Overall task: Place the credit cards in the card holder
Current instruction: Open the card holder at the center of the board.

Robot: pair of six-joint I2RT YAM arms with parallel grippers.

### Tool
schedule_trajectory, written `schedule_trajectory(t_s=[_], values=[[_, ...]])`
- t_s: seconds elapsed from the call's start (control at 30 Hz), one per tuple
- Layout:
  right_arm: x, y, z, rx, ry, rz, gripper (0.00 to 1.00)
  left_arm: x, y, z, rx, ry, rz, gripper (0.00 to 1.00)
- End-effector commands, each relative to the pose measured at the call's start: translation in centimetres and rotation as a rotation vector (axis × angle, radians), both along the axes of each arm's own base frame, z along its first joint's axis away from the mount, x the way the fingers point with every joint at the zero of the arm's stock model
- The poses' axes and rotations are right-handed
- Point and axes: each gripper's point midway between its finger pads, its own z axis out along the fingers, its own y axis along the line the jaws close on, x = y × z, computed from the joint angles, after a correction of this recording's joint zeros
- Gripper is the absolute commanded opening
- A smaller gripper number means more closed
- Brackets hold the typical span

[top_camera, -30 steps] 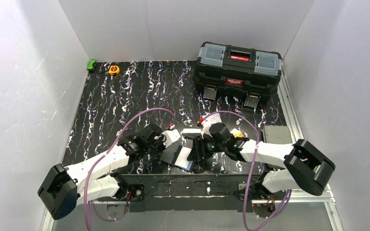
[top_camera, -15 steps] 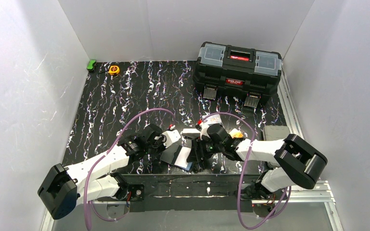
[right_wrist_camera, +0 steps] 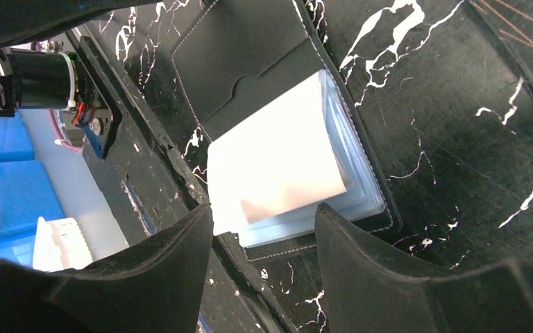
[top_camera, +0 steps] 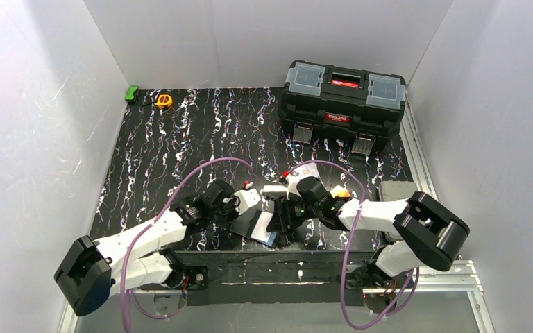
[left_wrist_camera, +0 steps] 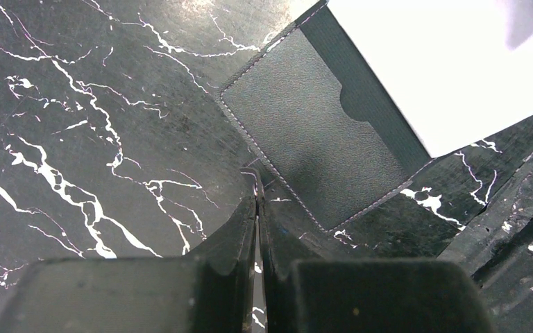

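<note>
One pale rectangular plastic card point(right_wrist_camera: 274, 173) is seen just ahead of the right gripper point(right_wrist_camera: 264, 225), its jaws parted and empty, on the bluish sleeves of the black leather folding card holder point(right_wrist_camera: 243, 62). The left gripper point(left_wrist_camera: 257, 201), closed on nothing, is set at the holder's edge; the card is probably best slid in squarely, with the holder steadied.

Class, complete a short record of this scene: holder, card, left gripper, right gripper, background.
Holder: small black leather-like folding card holder, lying open on the black marbled table
Card: white rectangular plastic card over its bluish sleeves
Left gripper: fingers shut, tips at the holder's stitched edge
Right gripper: fingers open, above the card
Background: large black plastic toolbox, far right
</note>
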Motion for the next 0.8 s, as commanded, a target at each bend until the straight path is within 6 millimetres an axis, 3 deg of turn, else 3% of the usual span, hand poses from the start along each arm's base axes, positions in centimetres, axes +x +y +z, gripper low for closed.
schedule_trajectory(t_s=[0.0,0.33,0.6,0.77], values=[[0.6,1.4,2.7,0.069,-0.054,0.022,0.63,-0.3,-0.3,0.1,-0.017,-0.002,-0.017,0.00],[0.8,2.1,1.9,0.070,-0.036,0.031,0.63,-0.4,-0.5,0.2,-0.022,-0.001,-0.019,0.00],[1.6,3.9,4.6,0.138,-0.072,0.060,0.62,-0.3,-0.8,0.5,-0.035,-0.009,-0.020,0.00],[1.7,4.2,4.8,0.140,-0.072,0.069,0.62,-0.4,-1.4,0.9,-0.077,-0.016,-0.031,0.00]])
